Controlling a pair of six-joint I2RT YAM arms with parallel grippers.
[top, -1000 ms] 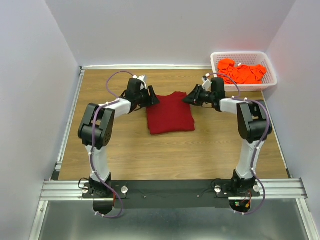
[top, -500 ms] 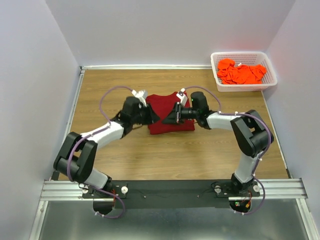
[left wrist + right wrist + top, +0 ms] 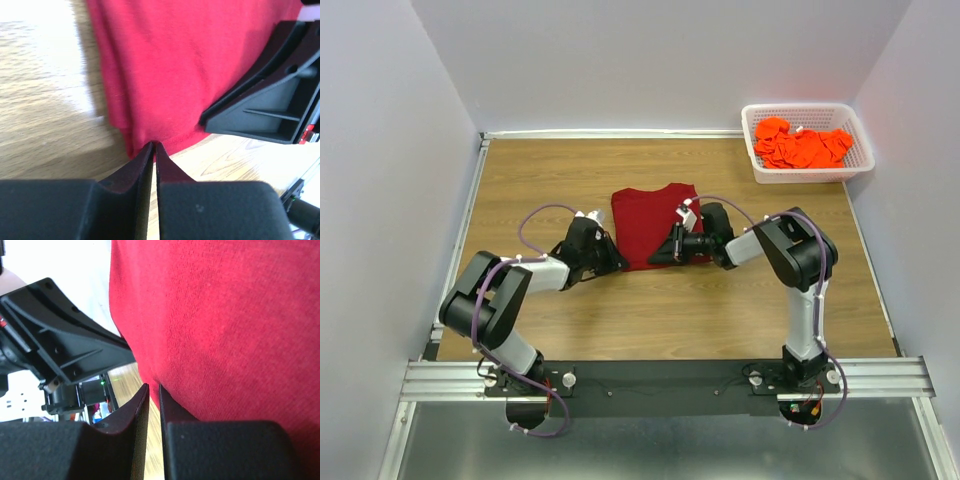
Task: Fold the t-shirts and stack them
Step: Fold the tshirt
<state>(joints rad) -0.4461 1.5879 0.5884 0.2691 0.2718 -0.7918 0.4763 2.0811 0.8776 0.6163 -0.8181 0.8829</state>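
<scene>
Both arms are bent low over the near hem of the maroon t-shirt (image 3: 655,222), and the step in hand looks like taking that hem to fold it away from the arms.

The left fingers (image 3: 131,170) are drawn almost together, with only a hairline slit between them. Their tips are pinched on the shirt's near corner, the one farthest from the white mesh basket (image 3: 810,171). The right fingers (image 3: 129,416) are nearly as tight, with their tips at the same hem a little closer to the basket. Whether any cloth sits between them I cannot tell.

To do this well, I would want each pair to have every layer at the hem, not just the top ply. Then both should lift together and level, so the fold line runs straight across. The two pairs stand close to each other, so the basket-side corner of the hem may sag or trail.

The shirt lies flat on the wooden table (image 3: 670,310), well apart from the basket, to its left and nearer the arms. It is already a neat, roughly square packet. Stacked plies show along its edge on the side away from the basket, and the knit looks soft and slightly fuzzy. The orange t-shirts (image 3: 802,145) sit heaped in the basket.
</scene>
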